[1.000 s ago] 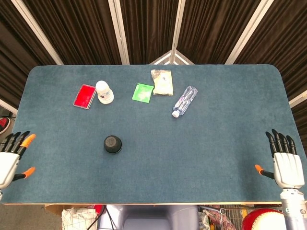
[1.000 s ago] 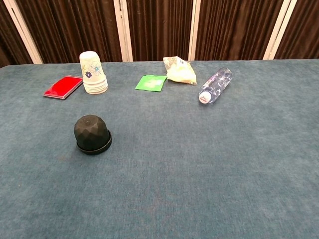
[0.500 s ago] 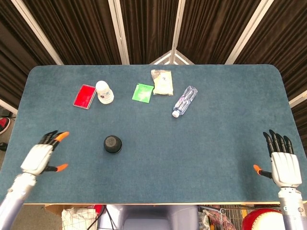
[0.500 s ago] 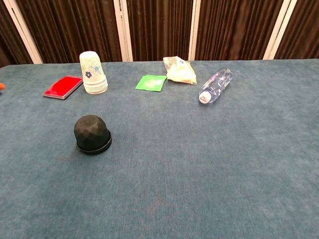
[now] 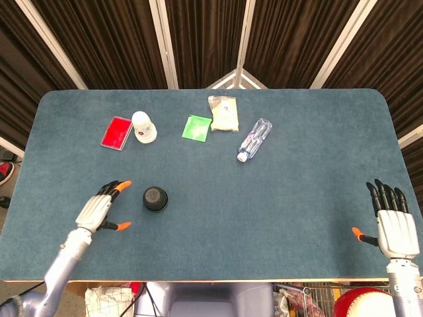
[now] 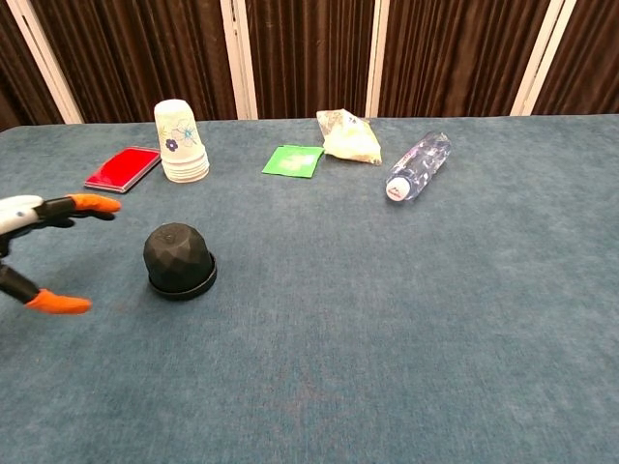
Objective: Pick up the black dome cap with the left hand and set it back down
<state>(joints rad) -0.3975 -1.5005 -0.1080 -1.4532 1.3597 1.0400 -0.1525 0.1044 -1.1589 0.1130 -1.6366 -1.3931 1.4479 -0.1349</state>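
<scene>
Change: since the earlier frames the left hand has swept in from the bench's left edge and now sits just left of the cap; the right hand has barely shifted.
Black dome cap: stands rim-down on the blue bench, left of centre toward the near edge, untouched.
Left hand: near the cap but apart from it, fingers spread wide, orange-tipped fingertips pointing at the cap, holding nothing.
Right hand: at the near right corner, well apart from everything, fingers spread and empty.
Stack of paper cups: upside down, behind the cap toward the far left.
Red flat case: just left of the cups.
Green packet: flat, near the far middle.
Pale snack bag: just right of the green packet.
Clear plastic bottle: lying on its side, right of the bag, cap toward the near side.
</scene>
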